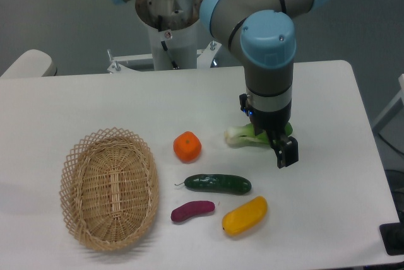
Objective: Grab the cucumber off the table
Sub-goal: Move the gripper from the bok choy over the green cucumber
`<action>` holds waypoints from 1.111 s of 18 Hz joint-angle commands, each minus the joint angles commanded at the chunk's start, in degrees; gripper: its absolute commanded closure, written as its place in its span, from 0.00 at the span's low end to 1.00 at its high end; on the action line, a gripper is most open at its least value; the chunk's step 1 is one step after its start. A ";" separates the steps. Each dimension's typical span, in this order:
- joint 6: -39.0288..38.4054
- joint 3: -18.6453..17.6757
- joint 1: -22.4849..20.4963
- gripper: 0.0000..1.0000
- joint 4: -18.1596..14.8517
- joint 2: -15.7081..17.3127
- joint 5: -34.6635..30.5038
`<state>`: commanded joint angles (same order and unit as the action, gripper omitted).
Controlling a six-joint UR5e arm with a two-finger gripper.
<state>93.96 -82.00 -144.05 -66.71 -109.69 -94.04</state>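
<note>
Cucumber: you see the cucumber [218,183] lying flat on the white bench [328,99], fully in view, its thin stem tip pointing left; nothing touches it.
Claw: the claw [285,151] hangs down from the arm, up and to the right of the cucumber and apart from it. You get only a dark block of fingers seen nearly edge on, so you cannot tell whether they are spread or together; nothing shows between them.
Bok choy: the bok choy [243,135] is partly hidden behind the arm's wrist and the claw; only the white stalk end and a strip of green leaf show.
Orange: the orange [187,146] sits above and left of the cucumber, clear of it.
Purple piece: the small purple vegetable [192,210] lies just below the cucumber's left end.
Yellow piece: the yellow vegetable [245,214] lies just below the cucumber's right end; whether they touch is hard to say.
Basket: the wicker basket [108,187] stands at the left, well apart.
Arm: its upper joints are cut off by the top edge.
Bench edges: the near right corner is in view just above the bottom edge.
</note>
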 joint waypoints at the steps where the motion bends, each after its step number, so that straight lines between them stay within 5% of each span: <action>1: 0.00 -0.35 0.09 0.00 0.17 0.00 0.00; 14: -0.09 -1.58 2.36 0.00 0.61 -1.93 -0.26; 20: 1.40 -5.80 4.13 0.01 1.23 -3.68 -0.70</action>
<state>95.36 -87.80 -139.93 -65.48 -113.37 -94.75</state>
